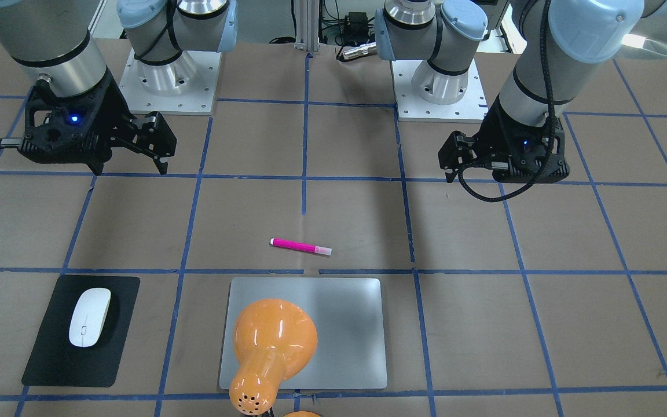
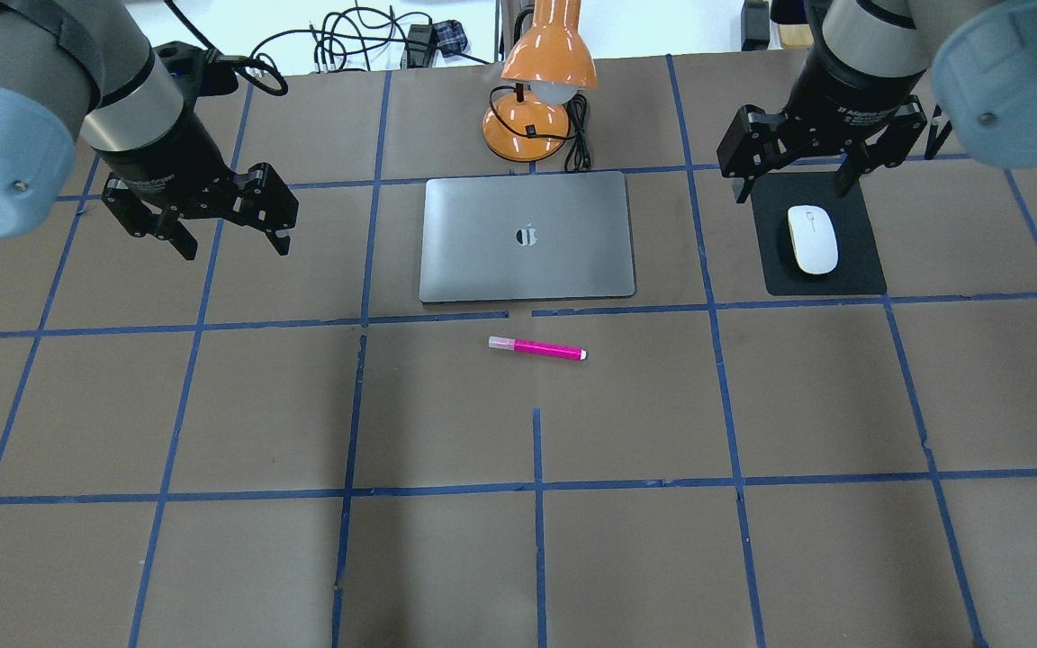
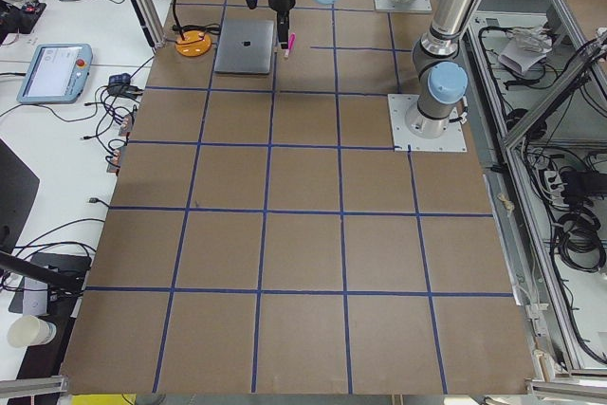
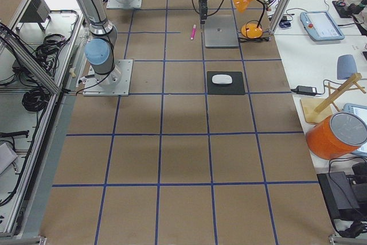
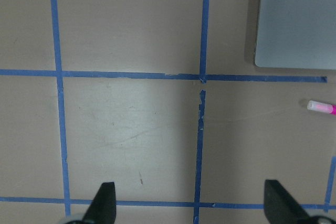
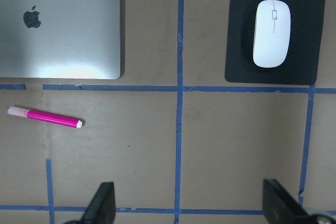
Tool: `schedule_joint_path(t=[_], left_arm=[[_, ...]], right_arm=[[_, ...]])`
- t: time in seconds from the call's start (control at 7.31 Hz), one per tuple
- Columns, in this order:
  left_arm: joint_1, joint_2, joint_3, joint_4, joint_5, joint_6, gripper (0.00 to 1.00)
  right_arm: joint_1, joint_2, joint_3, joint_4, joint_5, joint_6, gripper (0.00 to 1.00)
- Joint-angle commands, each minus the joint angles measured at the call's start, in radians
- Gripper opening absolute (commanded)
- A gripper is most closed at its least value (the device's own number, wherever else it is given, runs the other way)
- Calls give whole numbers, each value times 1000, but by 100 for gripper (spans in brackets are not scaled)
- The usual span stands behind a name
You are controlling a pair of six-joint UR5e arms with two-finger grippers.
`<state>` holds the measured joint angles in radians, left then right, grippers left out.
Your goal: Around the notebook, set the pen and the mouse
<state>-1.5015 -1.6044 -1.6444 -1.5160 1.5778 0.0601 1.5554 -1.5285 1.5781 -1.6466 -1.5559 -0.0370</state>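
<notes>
The silver-grey notebook (image 2: pixel 527 236) lies closed and flat at the table's far middle. The magenta pen (image 2: pixel 536 348) lies on the paper just in front of the notebook's near edge, roughly parallel to it, with its pale cap to the left. To the right of the notebook, the white mouse (image 2: pixel 813 238) rests on a black mat (image 2: pixel 852 279). My right gripper (image 2: pixel 791 189) hangs open above the bare table, nearer than the mat and to its left, holding nothing. My left gripper (image 2: pixel 232 243) hovers open and empty to the left of the notebook. The right wrist view shows the pen (image 6: pixel 44 117), mouse (image 6: pixel 271 33) and notebook (image 6: pixel 58 24).
An orange desk lamp (image 2: pixel 541 81) stands just beyond the notebook, with its shade leaning over the far edge and its cord beside the base. Blue tape lines grid the brown table cover. Cables lie past the table's far edge.
</notes>
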Motion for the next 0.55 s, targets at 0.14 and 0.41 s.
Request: schedule_joint_path(t=[0.14,0.41], left_arm=[[3,3,-17,0,-2,3,100],[3,3,-29,10,1,3,100]], right_arm=[[0,-1,0,4,0,5,100],[0,-1,-1,2,2,5,100]])
